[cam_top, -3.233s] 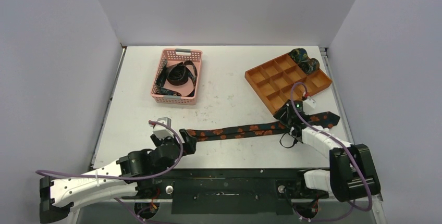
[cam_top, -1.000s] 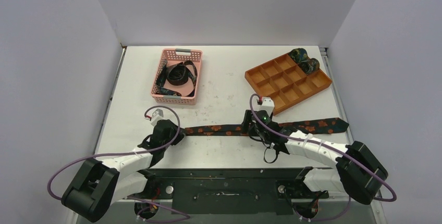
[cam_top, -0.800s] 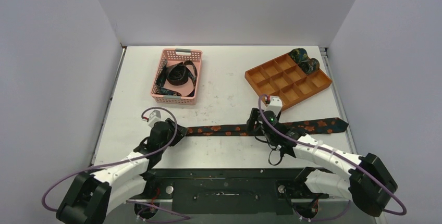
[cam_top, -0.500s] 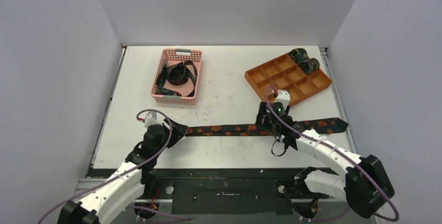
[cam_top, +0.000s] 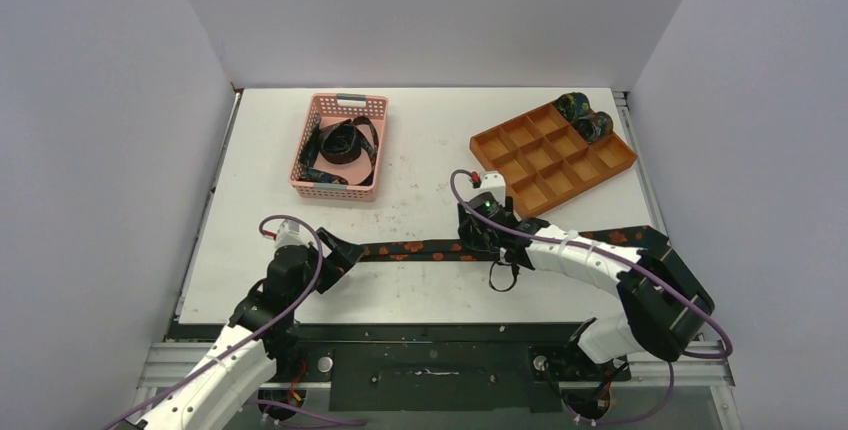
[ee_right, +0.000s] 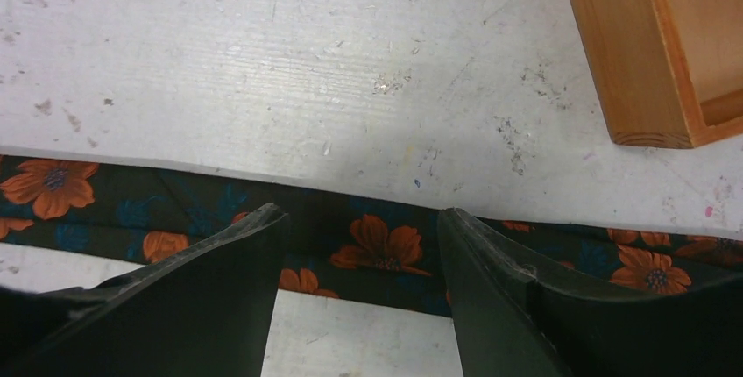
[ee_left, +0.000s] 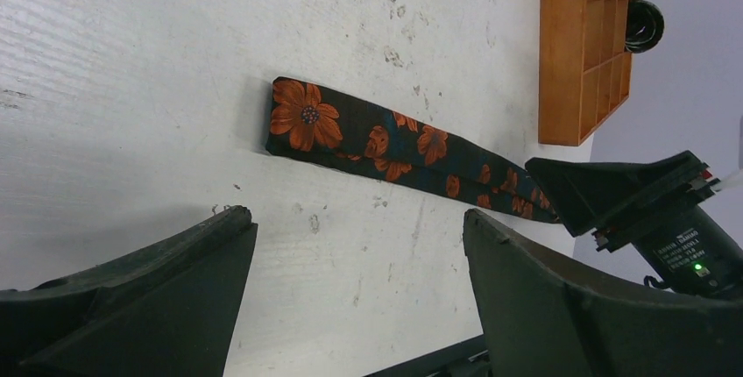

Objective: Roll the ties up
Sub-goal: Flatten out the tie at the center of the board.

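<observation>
A dark tie with orange flowers lies flat across the near part of the table, its narrow end on the left and its wide end at the right. My left gripper is open and empty, and the tie's narrow end lies just beyond its fingertips. My right gripper is open and low over the middle of the tie, one finger on each side of a flower. Two rolled ties sit in the far corner of the orange tray.
A pink mesh basket at the back left holds loose dark ties. The orange tray also shows in the right wrist view and the left wrist view, just beyond the tie. Walls close in both sides.
My right gripper has slid left along the tie, from near the tray to the tie's middle. My left gripper stays open by the narrow end while its arm has swung nearer.
</observation>
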`<act>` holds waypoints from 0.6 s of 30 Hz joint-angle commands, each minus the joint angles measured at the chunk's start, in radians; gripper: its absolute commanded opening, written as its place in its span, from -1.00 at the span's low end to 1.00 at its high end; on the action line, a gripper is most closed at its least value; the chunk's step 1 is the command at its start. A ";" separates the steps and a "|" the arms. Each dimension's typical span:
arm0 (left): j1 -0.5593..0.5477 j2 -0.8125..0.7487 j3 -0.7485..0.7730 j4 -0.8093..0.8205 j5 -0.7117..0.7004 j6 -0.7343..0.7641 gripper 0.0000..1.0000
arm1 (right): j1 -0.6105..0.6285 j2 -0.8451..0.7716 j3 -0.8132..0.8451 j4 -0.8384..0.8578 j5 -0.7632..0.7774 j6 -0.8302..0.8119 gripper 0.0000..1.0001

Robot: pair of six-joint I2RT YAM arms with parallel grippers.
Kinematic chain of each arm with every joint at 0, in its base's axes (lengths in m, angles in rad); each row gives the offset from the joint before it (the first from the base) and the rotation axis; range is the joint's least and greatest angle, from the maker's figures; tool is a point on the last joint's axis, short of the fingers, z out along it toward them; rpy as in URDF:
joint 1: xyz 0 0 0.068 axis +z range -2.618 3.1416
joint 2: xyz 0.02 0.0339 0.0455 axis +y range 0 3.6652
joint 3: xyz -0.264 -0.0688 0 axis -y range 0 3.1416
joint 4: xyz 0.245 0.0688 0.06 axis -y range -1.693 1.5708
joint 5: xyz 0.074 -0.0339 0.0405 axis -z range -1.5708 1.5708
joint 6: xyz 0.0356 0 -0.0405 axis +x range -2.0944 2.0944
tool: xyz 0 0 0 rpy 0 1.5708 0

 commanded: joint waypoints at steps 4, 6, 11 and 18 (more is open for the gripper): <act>0.005 0.032 0.010 0.036 0.051 -0.006 0.74 | 0.033 0.152 0.092 0.020 0.056 -0.025 0.24; 0.005 0.045 0.003 0.052 0.073 -0.006 0.74 | 0.048 0.187 0.112 0.009 0.070 -0.011 0.19; 0.005 0.079 0.004 0.085 0.089 0.001 0.74 | 0.093 0.185 0.116 -0.017 0.125 0.034 0.19; 0.005 0.103 0.000 0.117 0.098 0.004 0.74 | 0.145 0.093 0.077 -0.071 0.224 0.138 0.29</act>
